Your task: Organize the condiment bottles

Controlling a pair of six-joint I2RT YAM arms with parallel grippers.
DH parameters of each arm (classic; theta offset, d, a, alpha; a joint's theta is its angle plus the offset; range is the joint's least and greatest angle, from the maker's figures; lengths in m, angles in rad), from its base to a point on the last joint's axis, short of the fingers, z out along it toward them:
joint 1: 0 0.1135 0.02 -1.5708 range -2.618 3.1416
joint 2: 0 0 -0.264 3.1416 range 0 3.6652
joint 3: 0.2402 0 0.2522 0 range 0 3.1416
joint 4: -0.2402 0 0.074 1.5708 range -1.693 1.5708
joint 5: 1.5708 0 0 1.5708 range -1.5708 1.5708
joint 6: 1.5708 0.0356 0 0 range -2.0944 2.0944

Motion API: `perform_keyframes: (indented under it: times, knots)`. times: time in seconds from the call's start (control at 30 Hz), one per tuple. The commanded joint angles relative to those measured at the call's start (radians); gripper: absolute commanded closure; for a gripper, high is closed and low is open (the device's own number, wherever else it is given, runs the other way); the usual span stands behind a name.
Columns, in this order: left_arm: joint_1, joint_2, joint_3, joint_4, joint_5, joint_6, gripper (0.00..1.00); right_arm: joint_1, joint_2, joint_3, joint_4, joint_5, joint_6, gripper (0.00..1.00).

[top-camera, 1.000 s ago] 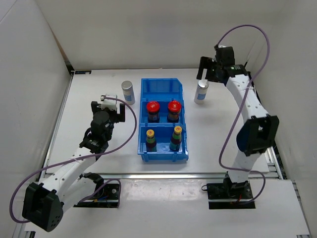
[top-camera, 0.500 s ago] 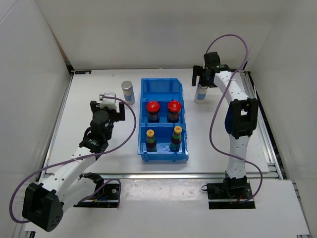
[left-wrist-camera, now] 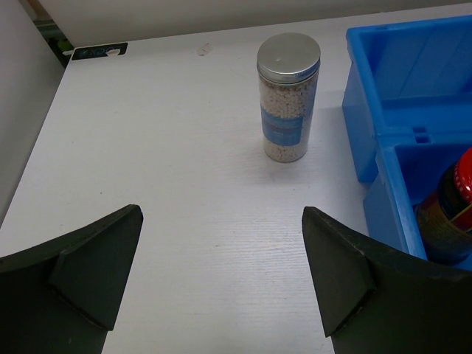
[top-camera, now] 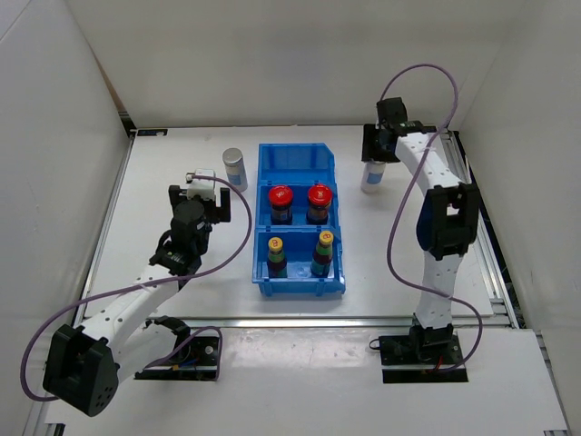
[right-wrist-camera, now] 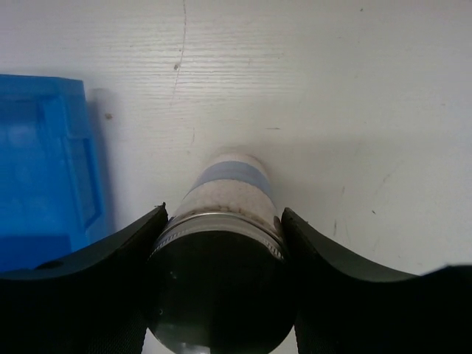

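Blue bin [top-camera: 297,156]: three compartments are seen; the far one is bare, the middle one is filled by the two red-capped bottles [top-camera: 280,202], the near one by the two yellow-capped bottles [top-camera: 276,254].
Right-hand bottle [right-wrist-camera: 228,181]: a silver-capped one, stood upright on the table [top-camera: 172,163] just beside the bin's far right corner.
Right claw [right-wrist-camera: 223,217]: its fingers are pressed against both sides of that bottle's cap, no gap being seen; the bottle is judged to be pinched.
Left-hand bottle [left-wrist-camera: 288,99]: the other silver-capped one, stood left of the bin, untouched.
Left claw [left-wrist-camera: 221,214]: spread wide, held short of the left-hand bottle, nothing between its fingers.
Step in hand: the right-hand bottle is judged to be taken up for the far compartment.
Next move: a straight lift is called for, so that the bin wall is cleared, then a carry leftward and a gentle lowering upright.
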Motion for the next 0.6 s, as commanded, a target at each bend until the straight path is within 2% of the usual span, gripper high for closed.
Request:
perform_keyframes:
  times: [0.0,0.07,0.17,0.3,0.57]
  knots:
    - [-0.004,-0.007,0.035,0.009,-0.022,-0.015,0.0,0.02,-0.204,0.008,0.107,0.004,-0.046,0.81]
    - [-0.004,0.003,0.035,0.009,-0.022,-0.024,0.0,0.059,-0.26,-0.003,0.155,-0.047,-0.092,0.87]
    - [-0.004,0.013,0.035,0.009,-0.022,-0.024,0.0,0.112,-0.283,0.017,0.18,-0.115,-0.118,0.88]
    - [-0.004,0.013,0.035,0.009,-0.022,-0.024,0.0,0.172,-0.219,0.082,0.18,-0.219,-0.129,0.88]
    - [-0.004,0.022,0.035,0.009,-0.022,-0.024,0.0,0.221,-0.034,0.16,0.171,-0.239,-0.109,0.88]
